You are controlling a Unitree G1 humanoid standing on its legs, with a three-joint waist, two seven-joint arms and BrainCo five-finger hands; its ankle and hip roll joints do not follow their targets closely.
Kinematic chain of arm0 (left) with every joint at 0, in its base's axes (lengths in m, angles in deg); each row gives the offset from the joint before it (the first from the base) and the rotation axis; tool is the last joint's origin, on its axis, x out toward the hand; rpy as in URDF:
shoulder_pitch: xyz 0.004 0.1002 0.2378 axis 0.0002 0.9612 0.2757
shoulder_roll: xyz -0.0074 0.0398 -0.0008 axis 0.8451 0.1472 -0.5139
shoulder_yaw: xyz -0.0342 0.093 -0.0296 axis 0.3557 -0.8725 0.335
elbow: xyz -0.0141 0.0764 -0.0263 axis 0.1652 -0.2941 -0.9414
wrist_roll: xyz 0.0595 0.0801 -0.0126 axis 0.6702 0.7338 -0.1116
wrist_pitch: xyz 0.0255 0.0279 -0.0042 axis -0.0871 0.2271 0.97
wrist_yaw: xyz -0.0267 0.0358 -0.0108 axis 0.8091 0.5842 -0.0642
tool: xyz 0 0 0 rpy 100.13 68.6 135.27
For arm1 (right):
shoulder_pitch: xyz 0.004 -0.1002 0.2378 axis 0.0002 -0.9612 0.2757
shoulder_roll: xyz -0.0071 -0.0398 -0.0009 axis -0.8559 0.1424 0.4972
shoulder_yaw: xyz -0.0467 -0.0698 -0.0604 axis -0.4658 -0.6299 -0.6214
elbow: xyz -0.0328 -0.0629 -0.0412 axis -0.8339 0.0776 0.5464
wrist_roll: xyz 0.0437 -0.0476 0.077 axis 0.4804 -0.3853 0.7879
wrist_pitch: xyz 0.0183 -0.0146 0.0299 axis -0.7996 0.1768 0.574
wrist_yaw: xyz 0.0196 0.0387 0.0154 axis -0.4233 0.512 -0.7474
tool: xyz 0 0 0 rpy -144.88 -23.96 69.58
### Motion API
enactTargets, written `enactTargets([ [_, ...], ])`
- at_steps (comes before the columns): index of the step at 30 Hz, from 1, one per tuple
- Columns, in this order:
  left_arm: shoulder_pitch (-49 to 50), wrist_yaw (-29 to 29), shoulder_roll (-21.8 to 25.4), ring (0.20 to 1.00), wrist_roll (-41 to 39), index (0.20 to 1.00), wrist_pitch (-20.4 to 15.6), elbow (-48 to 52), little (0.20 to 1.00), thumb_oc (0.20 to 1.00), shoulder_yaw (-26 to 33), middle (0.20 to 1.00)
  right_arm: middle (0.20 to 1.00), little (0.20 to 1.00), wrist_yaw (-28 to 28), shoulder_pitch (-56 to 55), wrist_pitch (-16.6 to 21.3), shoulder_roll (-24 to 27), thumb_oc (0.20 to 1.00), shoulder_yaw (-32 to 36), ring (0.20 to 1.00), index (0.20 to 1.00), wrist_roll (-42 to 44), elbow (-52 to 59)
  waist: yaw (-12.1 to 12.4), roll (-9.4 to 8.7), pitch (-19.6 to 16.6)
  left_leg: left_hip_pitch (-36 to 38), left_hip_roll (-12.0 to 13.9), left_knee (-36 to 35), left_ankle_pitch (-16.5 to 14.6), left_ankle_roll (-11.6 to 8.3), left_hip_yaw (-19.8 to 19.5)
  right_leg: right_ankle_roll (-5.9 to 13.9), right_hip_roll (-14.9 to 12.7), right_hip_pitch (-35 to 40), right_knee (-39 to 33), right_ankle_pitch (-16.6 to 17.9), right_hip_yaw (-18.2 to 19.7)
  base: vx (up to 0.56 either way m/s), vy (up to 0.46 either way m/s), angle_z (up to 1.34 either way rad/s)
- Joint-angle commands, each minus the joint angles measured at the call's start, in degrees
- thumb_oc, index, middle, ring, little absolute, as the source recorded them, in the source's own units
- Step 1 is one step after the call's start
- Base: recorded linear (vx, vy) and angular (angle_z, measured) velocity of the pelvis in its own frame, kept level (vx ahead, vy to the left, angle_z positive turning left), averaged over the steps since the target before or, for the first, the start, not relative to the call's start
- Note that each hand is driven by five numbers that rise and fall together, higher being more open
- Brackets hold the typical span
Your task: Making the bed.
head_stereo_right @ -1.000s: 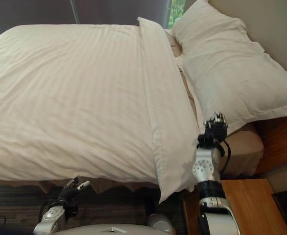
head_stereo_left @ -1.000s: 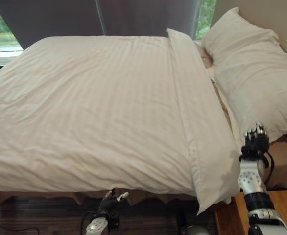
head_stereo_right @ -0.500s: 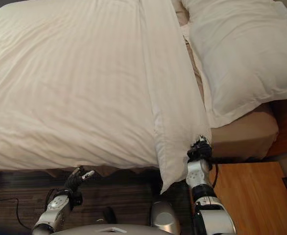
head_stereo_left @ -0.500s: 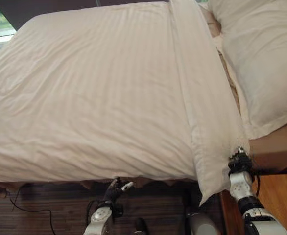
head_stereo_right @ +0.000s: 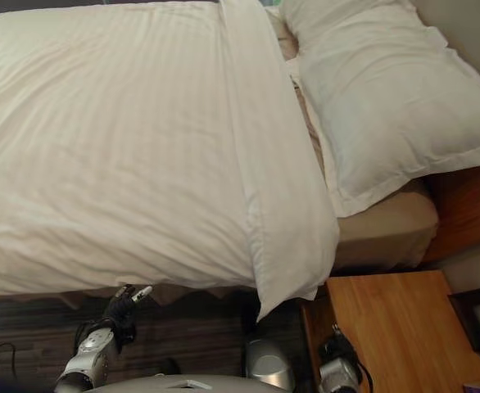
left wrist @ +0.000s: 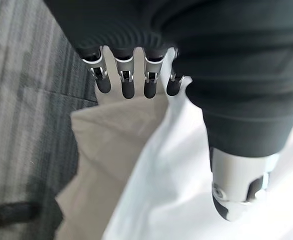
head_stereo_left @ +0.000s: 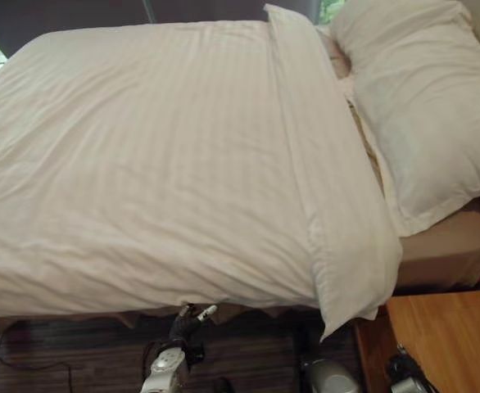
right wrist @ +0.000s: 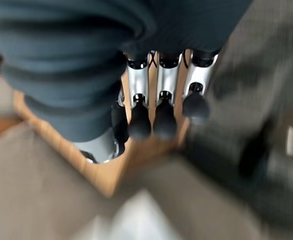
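Left eye view gives us the white duvet (head_stereo_left: 150, 164) spread flat over the bed (head_stereo_left: 449, 254), its folded top band hanging off the near corner. A pillow (head_stereo_left: 424, 106) lies at the head, beside that band. Our left hand (head_stereo_left: 187, 321) hangs below the duvet's near edge, fingers straight, holding nothing. Our right hand (right wrist: 151, 107) is low by the wooden nightstand (head_stereo_right: 396, 327), fingers relaxed and empty.

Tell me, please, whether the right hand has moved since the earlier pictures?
Yes. The right hand has dropped from the duvet corner, near the pillow, to below the bed's edge beside the nightstand.
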Motion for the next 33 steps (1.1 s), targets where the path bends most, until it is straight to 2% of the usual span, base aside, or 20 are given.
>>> enactTargets([
  [1, -3.1, 1.0, 0.6, 1.000, -0.2, 1.000, -1.9, -0.5, 1.000, 1.000, -1.6, 1.000, 1.000, 1.000, -0.5, 5.8, 1.3, 0.7, 1.000, -0.4, 1.000, 1.000, -7.6, 4.6, -0.2, 2.36, 2.0, 0.9, 4.0, 0.8, -2.0, -0.61, -0.3, 2.36, -2.5, 3.2, 1.3, -11.6, 1.6, 0.00, 0.000, -0.11],
  [5, -3.1, 1.0, 0.6, 1.000, -0.2, 1.000, -1.9, -0.5, 1.000, 1.000, -1.6, 1.000, 1.000, 1.000, -0.5, 5.8, 1.3, 0.7, 1.000, -0.4, 1.000, 1.000, -7.6, 4.6, -0.2, 2.36, 2.0, 0.9, 4.0, 0.8, -2.0, -0.61, -0.3, 2.36, -2.5, 3.2, 1.3, -11.6, 1.6, 0.00, 0.000, -0.02],
  [8, -2.2, 1.8, 0.3, 1.000, 1.0, 1.000, -1.9, -0.7, 1.000, 1.000, -1.1, 1.000, 1.000, 1.000, -0.9, 5.0, 1.0, 1.8, 1.000, -4.0, 1.000, 1.000, -13.1, 10.3, -0.3, 2.12, 2.1, 1.6, 4.3, 0.8, -2.1, -0.73, 0.0, 2.15, -2.1, 3.6, 1.3, -11.9, 1.9, 0.00, -0.011, 0.00],
  [16, -2.2, 1.8, 0.4, 1.000, 1.0, 1.000, -1.9, -0.7, 1.000, 1.000, -1.1, 1.000, 1.000, 1.000, -1.0, 5.0, 1.0, 1.8, 1.000, -4.0, 1.000, 1.000, -13.1, 10.3, -0.3, 2.10, 2.0, 1.4, 4.3, 0.8, -1.9, -0.73, 0.1, 2.11, -2.1, 3.4, 1.3, -11.8, 2.0, 0.00, -0.002, -0.03],
  [19, -1.0, 3.6, 0.1, 1.000, 1.7, 1.000, -2.6, 1.0, 1.000, 1.000, -0.2, 1.000, 1.000, 1.000, -3.3, 4.9, 1.3, 4.8, 1.000, -8.4, 1.000, 1.000, -23.0, 21.0, -0.2, 1.91, 2.6, 1.7, 4.7, 2.7, -2.4, -0.64, -0.2, 1.64, -1.5, 4.1, 1.3, -12.3, 2.8, -0.17, -0.096, -0.03],
  [20, -2.0, 5.6, -0.5, 1.000, 2.2, 1.000, -3.7, 4.1, 1.000, 1.000, -1.4, 1.000, 1.000, 1.000, -5.9, 5.8, 2.8, 8.8, 1.000, -10.2, 1.000, 1.000, -31.0, 33.1, -0.5, -0.84, 5.4, -4.8, 7.3, 25.6, -6.8, -1.10, 1.5, -0.45, -3.7, 5.6, 2.0, -13.2, 0.8, -0.47, -0.236, -0.15],
  [21, -1.6, 5.6, -0.6, 1.000, 2.3, 1.000, -3.8, 4.8, 1.000, 1.000, -1.6, 1.000, 1.000, 1.000, -6.8, 6.7, 2.8, 9.7, 1.000, -10.5, 1.000, 1.000, -32.6, 35.3, -0.2, -1.93, 5.6, -5.9, 7.8, 37.0, -7.6, -1.07, 0.8, -1.80, -3.9, 6.0, 2.3, -12.9, -0.6, -0.48, -0.235, -0.21],
  [22, -1.2, 5.3, -0.8, 1.000, 2.7, 1.000, -3.5, 4.9, 1.000, 1.000, -1.8, 1.000, 1.000, 1.000, -6.4, 6.4, 2.3, 9.7, 1.000, -10.2, 1.000, 1.000, -32.5, 36.4, -0.7, -2.02, 5.4, -5.9, 8.1, 40.3, -8.3, -0.88, 0.3, -2.20, -3.6, 6.4, 2.5, -12.9, -1.7, -0.23, 0.000, 0.26],
  [23, -0.8, 4.4, -1.3, 1.000, 5.6, 1.000, -1.7, 3.8, 1.000, 1.000, -2.4, 1.000, 1.000, 1.000, -5.4, 4.6, 1.9, 8.9, 1.000, -9.3, 1.000, 1.000, -32.2, 38.2, -2.6, -1.34, 3.8, -1.1, 8.6, 36.6, -11.5, -0.94, 2.2, -1.01, -3.2, 6.5, 2.6, -13.3, -4.6, -0.29, 0.190, 0.68],
  [24, -0.8, 3.9, -1.2, 1.000, 6.8, 1.000, -0.8, 4.3, 1.000, 1.000, -2.8, 1.000, 1.000, 1.000, -5.1, 3.4, 1.2, 8.6, 1.000, -8.6, 1.000, 1.000, -32.2, 39.5, -3.7, -0.91, 2.6, 2.1, 4.5, 29.0, -18.3, 1.20, 3.0, 0.89, -4.6, 4.8, 3.5, -11.6, -6.1, -0.58, 0.413, 1.24],
  [25, -2.3, 4.1, -0.5, 1.000, 8.7, 1.000, -0.2, 4.1, 1.000, 1.000, -3.2, 1.000, 1.000, 1.000, -5.0, 2.2, 0.9, 7.4, 1.000, -7.6, 1.000, 1.000, -33.7, 41.1, -5.2, -0.51, 1.7, 4.9, 0.6, 16.3, -17.2, 2.87, 3.9, 4.02, -6.2, 0.1, 4.6, -7.8, -7.7, -0.83, 0.457, 1.42],
  [26, -2.1, 3.6, 0.9, 1.000, 9.6, 1.000, 0.2, 4.6, 1.000, 1.000, -2.6, 1.000, 1.000, 1.000, -4.6, 1.0, -0.1, 6.2, 1.000, -7.7, 1.000, 1.000, -35.4, 42.5, -5.8, -2.81, 1.7, 8.1, -3.3, 5.1, -12.5, 3.52, 5.1, 7.78, -8.5, -4.0, 5.7, -1.4, -7.0, -1.07, 0.372, 1.60],
  [27, -1.3, 4.5, 2.0, 1.000, 10.7, 1.000, -0.5, 4.7, 1.000, 1.000, -2.5, 1.000, 1.000, 1.000, -4.8, -0.3, 0.1, 6.3, 1.000, -8.8, 1.000, 1.000, -38.2, 45.5, -6.4, -4.28, 3.0, 7.1, -3.2, 2.2, -9.9, 5.12, 3.6, 10.40, -6.4, -6.0, 10.7, -3.0, 2.6, -0.85, 0.175, 1.74],
  [28, -1.2, 4.9, 2.2, 1.000, 10.7, 1.000, -0.8, 4.9, 1.000, 1.000, -2.5, 1.000, 1.000, 1.000, -5.0, -0.4, 0.7, 6.6, 1.000, -9.1, 1.000, 1.000, -39.4, 46.4, -5.9, -4.37, 3.1, 6.4, -3.3, 2.6, -9.6, 5.96, 3.2, 9.44, -5.9, -5.5, 14.0, -4.6, 3.6, -0.71, 0.089, 1.64],
  [29, -0.5, 5.4, 2.5, 1.000, 10.1, 1.000, -1.2, 6.8, 1.000, 1.000, -2.7, 1.000, 1.000, 1.000, -5.6, -0.7, 1.5, 7.2, 1.000, -9.5, 1.000, 1.000, -41.4, 49.6, -4.9, -3.79, 3.1, 4.4, -3.1, 3.1, -8.4, 7.73, 2.3, 7.49, -5.1, -3.9, 23.4, -7.8, 3.4, -0.37, 0.046, 1.54],
  [31, 0.4, 5.9, 3.0, 1.000, 9.6, 1.000, -1.5, 9.3, 1.000, 1.000, -2.6, 1.000, 1.000, 1.000, -5.8, -1.0, 1.9, 7.3, 1.000, -9.8, 1.000, 1.000, -43.2, 52.2, -4.3, -2.65, 3.1, 2.8, -2.8, 2.8, -6.9, 8.71, 0.4, 6.37, -2.3, -3.2, 33.1, -11.1, 5.4, -0.24, 0.025, 0.67],
  [32, 0.5, 5.9, 3.0, 1.000, 9.6, 1.000, -1.5, 9.4, 1.000, 1.000, -2.6, 1.000, 1.000, 1.000, -5.8, -1.1, 1.9, 7.3, 1.000, -9.8, 1.000, 1.000, -43.2, 52.2, -4.3, -2.74, 3.0, 2.8, -2.9, 2.8, -6.9, 8.73, 0.4, 6.38, -2.4, -3.3, 33.4, -11.3, 5.4, -0.14, -0.042, 0.00],
  [33, 1.7, 5.9, 3.4, 1.000, 9.0, 1.000, -2.2, 12.4, 1.000, 1.000, -2.6, 1.000, 1.000, 1.000, -6.3, -0.9, 2.6, 7.6, 1.000, -9.9, 1.000, 1.000, -43.2, 53.9, -3.2, -2.86, 2.3, 1.1, -3.2, 3.9, -6.5, 8.78, -0.7, 5.17, -1.5, 0.6, 32.6, -13.6, 5.8, -0.10, -0.103, 0.04],
])
